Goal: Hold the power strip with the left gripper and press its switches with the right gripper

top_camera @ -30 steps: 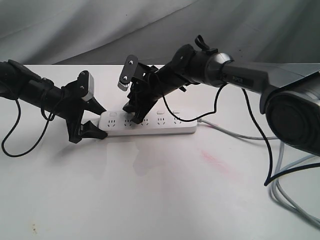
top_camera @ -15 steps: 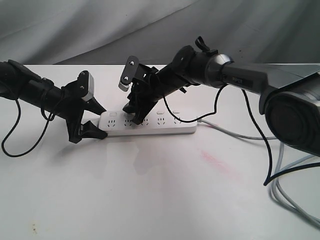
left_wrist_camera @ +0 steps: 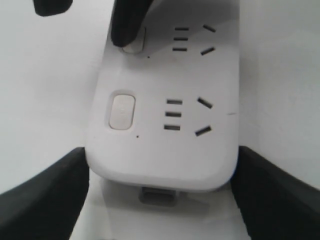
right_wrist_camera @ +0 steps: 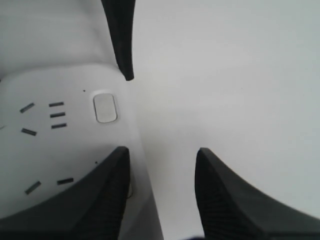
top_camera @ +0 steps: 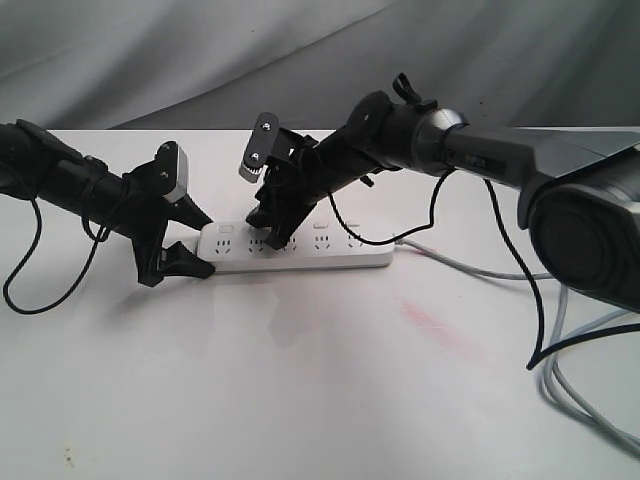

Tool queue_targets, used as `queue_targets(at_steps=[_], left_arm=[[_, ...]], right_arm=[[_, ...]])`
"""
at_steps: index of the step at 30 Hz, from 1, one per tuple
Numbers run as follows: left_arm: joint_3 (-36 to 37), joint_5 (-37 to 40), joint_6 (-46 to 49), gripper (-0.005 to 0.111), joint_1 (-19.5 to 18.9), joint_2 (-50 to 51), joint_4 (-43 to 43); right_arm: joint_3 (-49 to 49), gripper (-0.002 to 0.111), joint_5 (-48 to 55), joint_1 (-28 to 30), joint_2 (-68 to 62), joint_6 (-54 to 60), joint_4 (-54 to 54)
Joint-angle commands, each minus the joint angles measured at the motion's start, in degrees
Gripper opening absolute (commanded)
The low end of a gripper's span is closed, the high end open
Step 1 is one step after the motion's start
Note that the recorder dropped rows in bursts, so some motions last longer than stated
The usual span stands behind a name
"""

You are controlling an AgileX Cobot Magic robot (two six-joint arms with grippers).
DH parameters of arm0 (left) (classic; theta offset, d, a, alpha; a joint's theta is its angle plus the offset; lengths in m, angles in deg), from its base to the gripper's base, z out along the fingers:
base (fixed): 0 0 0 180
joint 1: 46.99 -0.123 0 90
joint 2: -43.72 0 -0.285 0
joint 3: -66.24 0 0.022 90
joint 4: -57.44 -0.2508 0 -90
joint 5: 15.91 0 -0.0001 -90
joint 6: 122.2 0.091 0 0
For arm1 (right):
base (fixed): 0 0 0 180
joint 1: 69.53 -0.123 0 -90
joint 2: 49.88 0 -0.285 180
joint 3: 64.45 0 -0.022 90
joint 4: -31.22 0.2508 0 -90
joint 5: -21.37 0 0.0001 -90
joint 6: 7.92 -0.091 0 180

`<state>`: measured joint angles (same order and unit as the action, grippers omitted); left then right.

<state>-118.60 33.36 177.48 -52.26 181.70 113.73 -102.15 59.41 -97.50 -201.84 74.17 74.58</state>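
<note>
On the white table (top_camera: 300, 400) the power strip (top_camera: 320, 256) lies flat, its thin grey cord (top_camera: 470, 268) trailing from the right end. Its left end sits between the fingers (left_wrist_camera: 45, 200) of the left gripper (top_camera: 203, 245), which press against both sides and clamp it. That slim black arm reaches in low from the left. The right gripper (top_camera: 266, 230) slants steeply down from its grey-linked arm, fingers parted and gripping nothing. Of the switches (left_wrist_camera: 122, 110), the one nearest the held end is uncovered. One right fingertip (left_wrist_camera: 127, 25) rests on the next, and the other hangs just beside the strip.
</note>
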Motion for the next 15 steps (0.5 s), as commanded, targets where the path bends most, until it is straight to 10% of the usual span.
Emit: queue_targets(at_steps=[1, 15], left_arm=[[-0.21, -0.01, 0.33, 0.066, -0.09, -0.01, 0.49], [-0.21, -0.01, 0.33, 0.066, -0.09, -0.01, 0.49]], right_arm=[[0.90, 0.040, 3.58, 0.12, -2.73, 0.23, -3.76], [0.80, 0.040, 0.80, 0.00, 1.50, 0.10, 0.86]])
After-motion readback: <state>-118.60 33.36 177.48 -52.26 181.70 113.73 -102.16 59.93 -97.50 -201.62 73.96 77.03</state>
